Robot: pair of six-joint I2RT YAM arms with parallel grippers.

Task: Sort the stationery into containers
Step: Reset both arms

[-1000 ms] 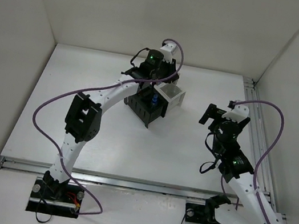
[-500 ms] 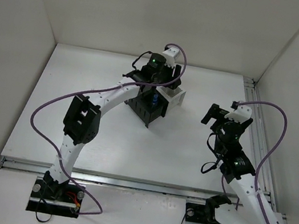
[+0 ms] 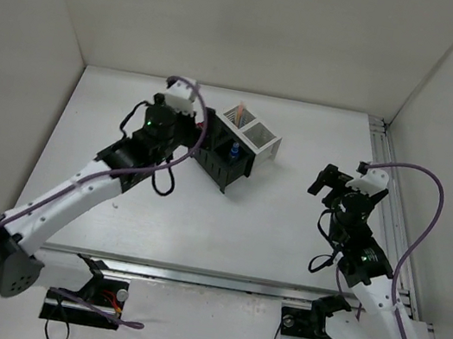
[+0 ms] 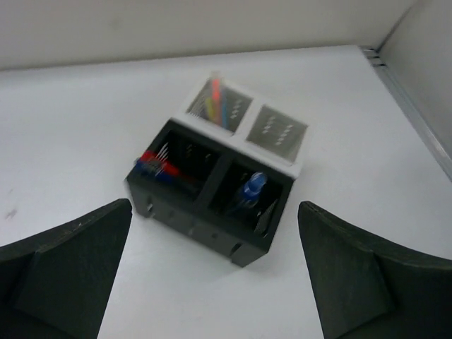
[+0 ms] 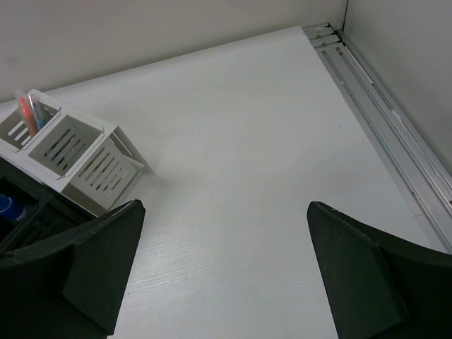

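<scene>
Top external: containers (image 3: 237,148) on seemingly matte white table (image 3: 268,230), white walls (image 3: 260,26).

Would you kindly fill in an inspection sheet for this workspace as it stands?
Surface: white table, no spills seen.
Job's things: four bins; markers in one white, pens in one black, blue-capped bottle in the other black.
Clutter: nothing seen.
Grippers: left gripper open, facing the bins; right gripper open, empty.
Cables: purple cable looped off each arm.
Surroundings: white walls; metal rail on the right.
</scene>
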